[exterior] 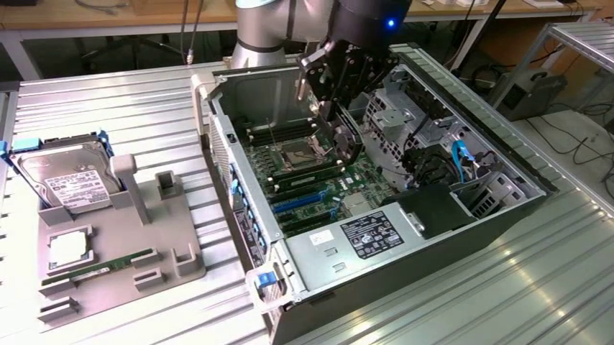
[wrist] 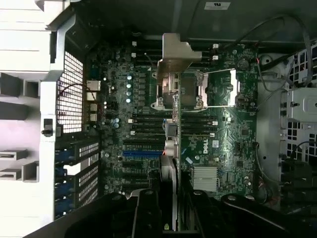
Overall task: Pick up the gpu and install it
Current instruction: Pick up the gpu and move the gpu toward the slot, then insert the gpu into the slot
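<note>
Gripping gpu point(exterior: 347, 144) edge-on, pincer point(exterior: 331, 104) clamped around it above motherboard point(wrist: 237, 134) marked DELL inside open case point(exterior: 403, 295).

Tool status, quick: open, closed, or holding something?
Tool: closed on the gpu, holding it edge-down over the motherboard.
</note>
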